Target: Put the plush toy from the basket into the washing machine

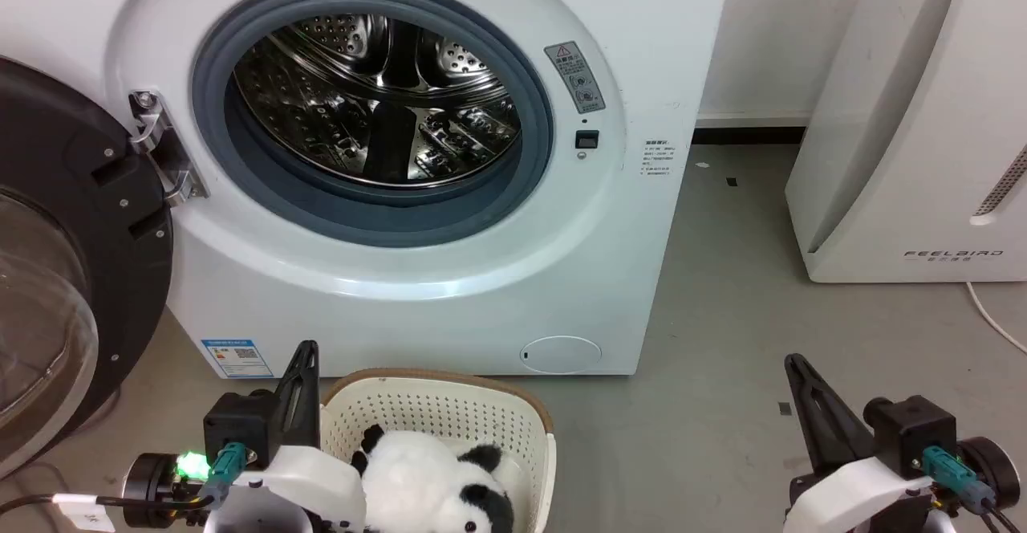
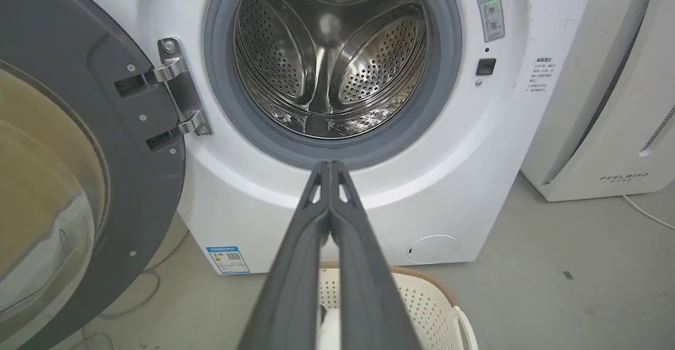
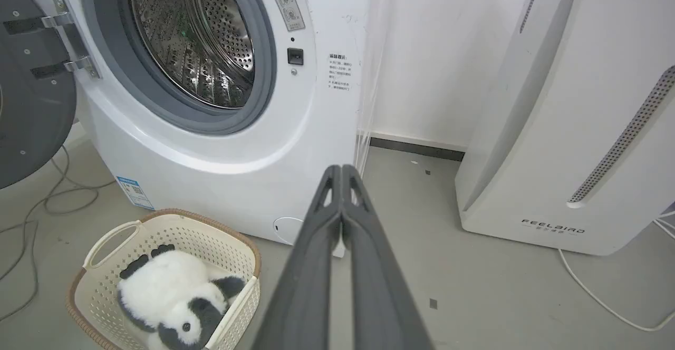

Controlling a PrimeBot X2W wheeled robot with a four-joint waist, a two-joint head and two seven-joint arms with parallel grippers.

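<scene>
- Nearest, we see the plush toy (image 1: 433, 489) lying in the basket (image 1: 449, 376), head toward us and feet pointing away.
- Our left gripper (image 1: 303, 356) is just beside the basket's left rim, fingers pressed together and empty. We judge it the nearer arm.
- Our right gripper (image 1: 796, 364), likewise closed and empty, is well apart.
- Beyond, the washing machine (image 1: 417, 276) is open.

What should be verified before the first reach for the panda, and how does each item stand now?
1. Washing machine door swung open: ok.
2. Drum free of laundry: ok, as far as visible.
3. Plush toy lying uncovered in the basket: ok.
4. Left gripper open for a grasp: not ok, shut and empty.
5. Right gripper away from the basket: ok, shut and empty.
</scene>
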